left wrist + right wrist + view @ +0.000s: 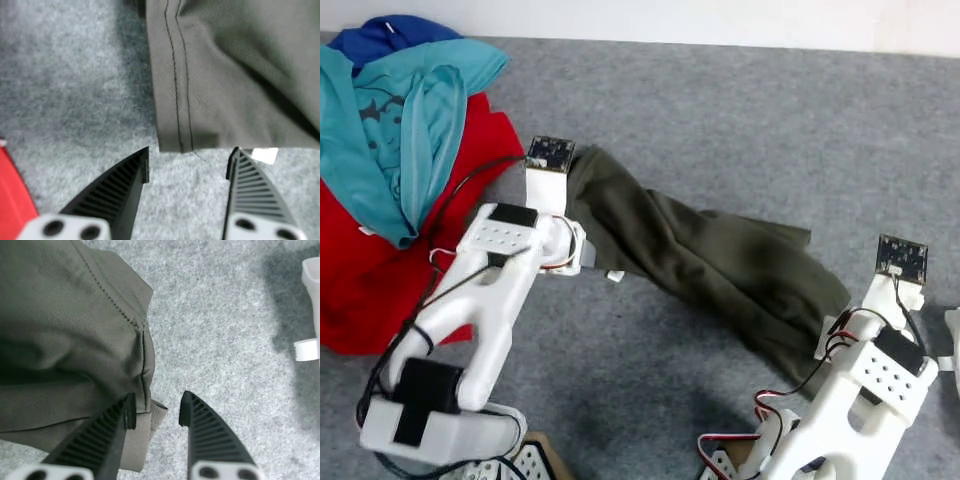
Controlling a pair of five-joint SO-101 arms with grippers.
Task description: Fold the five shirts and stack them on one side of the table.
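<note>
An olive shirt [710,260] lies bunched in a long diagonal band across the grey felt table. My left gripper [190,159] is open just short of the shirt's stitched hem [177,100], its fingertips on either side of the hem's corner. At the shirt's other end my right gripper [158,407] is open too. One of its fingers [112,432] lies over the shirt's seamed corner [145,365], the other over bare felt. In the high view the left arm [548,185] stands at the shirt's far-left end and the right arm [892,290] at its near-right end.
A heap of shirts lies at the far left: teal [400,120] on top, blue [390,35] behind and red [370,270] beneath. A white part [311,310] stands at the table's right edge. A cardboard corner [542,455] shows at the front.
</note>
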